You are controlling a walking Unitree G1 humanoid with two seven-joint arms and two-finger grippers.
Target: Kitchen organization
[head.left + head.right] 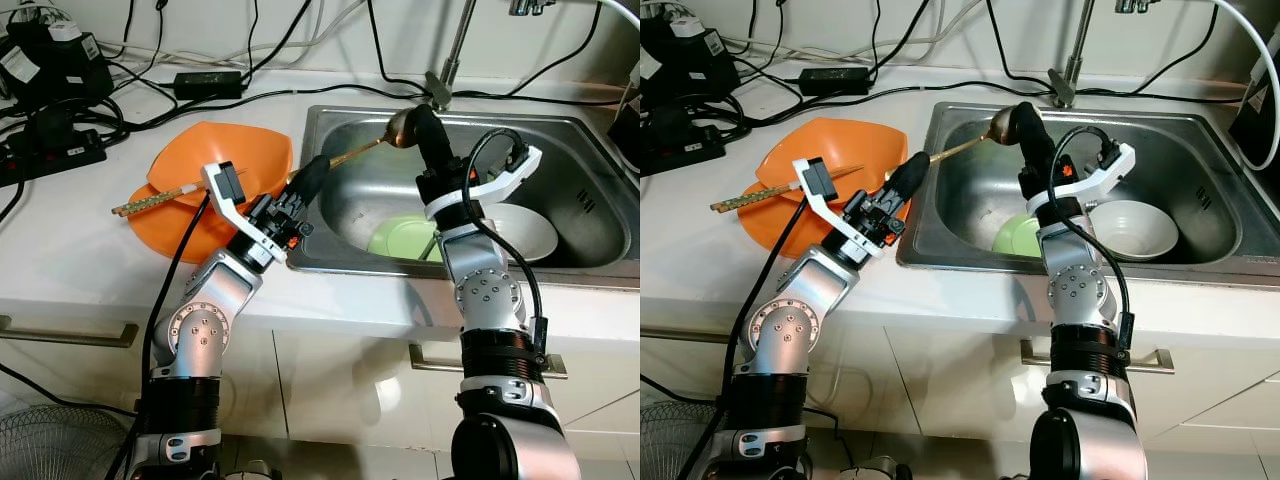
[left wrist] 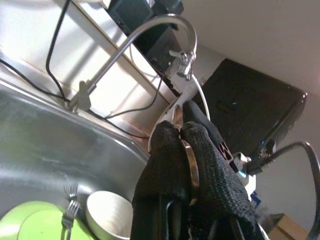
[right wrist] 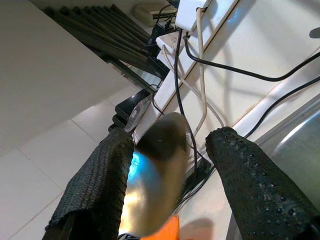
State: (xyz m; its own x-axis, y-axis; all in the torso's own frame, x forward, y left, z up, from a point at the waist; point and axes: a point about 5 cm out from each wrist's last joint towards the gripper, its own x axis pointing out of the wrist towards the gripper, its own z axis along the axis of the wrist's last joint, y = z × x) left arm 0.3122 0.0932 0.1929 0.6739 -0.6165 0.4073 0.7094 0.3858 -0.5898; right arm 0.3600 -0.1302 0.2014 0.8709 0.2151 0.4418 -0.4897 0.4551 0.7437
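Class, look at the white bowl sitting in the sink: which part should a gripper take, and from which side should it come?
Take the white bowl by its rim, coming from above. It sits upright and open in the sink, whose walls block a sideways approach. The far-right rim looks best, since the green plate and right arm crowd its left side.

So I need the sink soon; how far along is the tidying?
Early to midway. Done: chopsticks lie on the orange plates on the counter. In hand: the left tool is shut on a spoon, its bowl between the open right tool's fingers. Left: a green plate, two forks and a white bowl in the sink.
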